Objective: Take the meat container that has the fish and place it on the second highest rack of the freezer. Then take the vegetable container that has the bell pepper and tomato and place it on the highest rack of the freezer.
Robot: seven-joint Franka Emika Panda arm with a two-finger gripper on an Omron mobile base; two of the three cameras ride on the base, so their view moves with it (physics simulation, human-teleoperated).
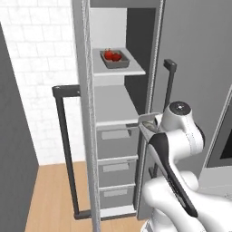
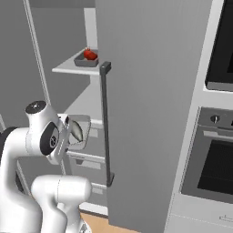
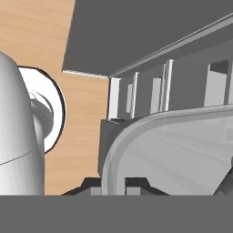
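Arm folded, elbow low in front of the base, forearm angled up and forward. Wrist bent so the hand points toward the open compartment. Gripper [image 3: 113, 184] closed on the near rim of the meat container [image 3: 150, 150], one finger each side of the rim. Hand held roughly level with the second shelf in both base views.

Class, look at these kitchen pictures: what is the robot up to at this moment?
The robot's hand grips a grey meat container by its rim, holding it in front of the open freezer, about level with the bare second shelf. The vegetable container, with its red pieces, already sits on the highest rack. The white drawers below are closed.
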